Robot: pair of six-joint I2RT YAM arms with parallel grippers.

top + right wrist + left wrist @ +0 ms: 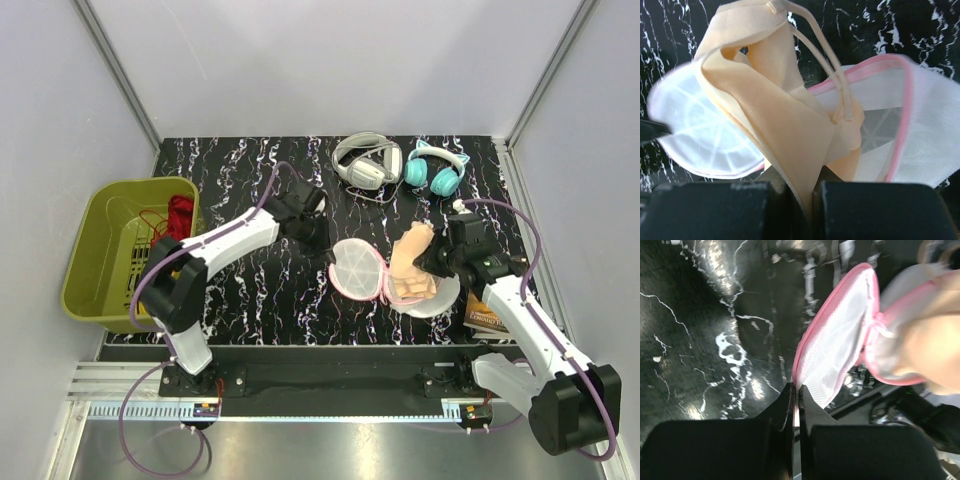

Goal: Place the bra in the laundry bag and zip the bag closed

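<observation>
The laundry bag (pixel 358 268) lies open in two white mesh halves with pink trim at the middle of the dark mat. My left gripper (pixel 325 243) is shut on the pink rim of its left half (pixel 832 340), which stands lifted on edge. The peach bra (pixel 412 262) hangs over the bag's right half (pixel 440 297), and my right gripper (pixel 437 262) is shut on its fabric. From the right wrist, the bra (pixel 775 110) drapes down between the shut jaws (pixel 812 187), with mesh halves on both sides (pixel 695 130). In the left wrist view the bra (pixel 927 345) is a blur at right.
An olive-green basket (pixel 100 250) holding a dark red garment (pixel 180 212) sits off the mat's left edge. White headphones (pixel 365 160) and teal headphones (pixel 435 170) lie at the back. A book (pixel 485 315) lies under the right arm.
</observation>
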